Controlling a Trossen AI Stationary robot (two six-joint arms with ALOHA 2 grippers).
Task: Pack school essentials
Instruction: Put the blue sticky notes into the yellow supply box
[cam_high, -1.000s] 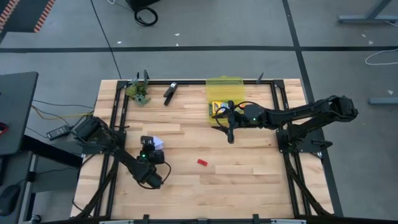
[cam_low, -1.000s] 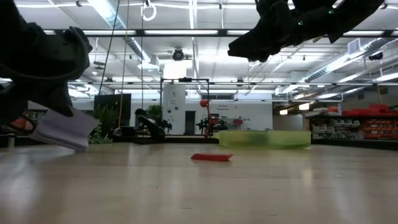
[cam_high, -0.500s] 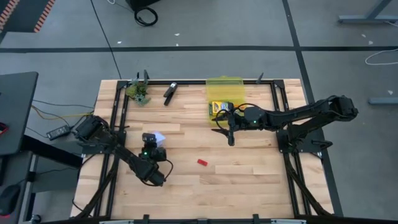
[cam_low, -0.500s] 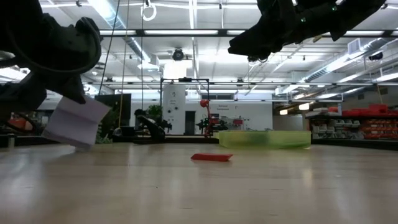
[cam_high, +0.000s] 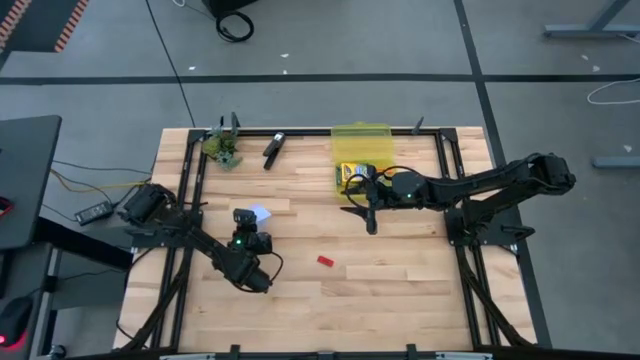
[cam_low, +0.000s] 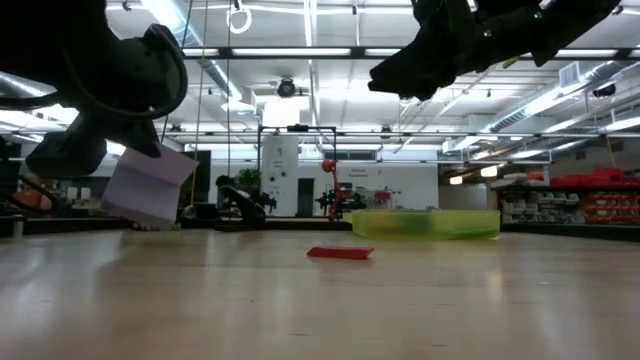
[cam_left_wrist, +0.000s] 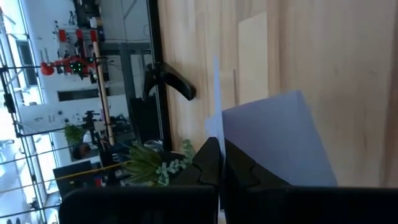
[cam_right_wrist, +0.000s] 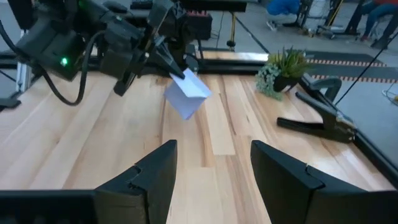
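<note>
From above, the left gripper (cam_high: 250, 222) pinches the light-blue square pad (cam_high: 259, 213) by one edge, clear of the table (cam_high: 400, 290). At table height the pad (cam_low: 148, 186) hangs tilted, probably light and floppy, safest held near its spine. The right gripper (cam_right_wrist: 208, 168) hovers spread by the yellow-green crayon box (cam_high: 352, 173).

Left gripper (cam_right_wrist: 169, 64) pinching light-blue square pad (cam_right_wrist: 187, 93) (lifted), right fingers (cam_right_wrist: 154, 177) apart
</note>
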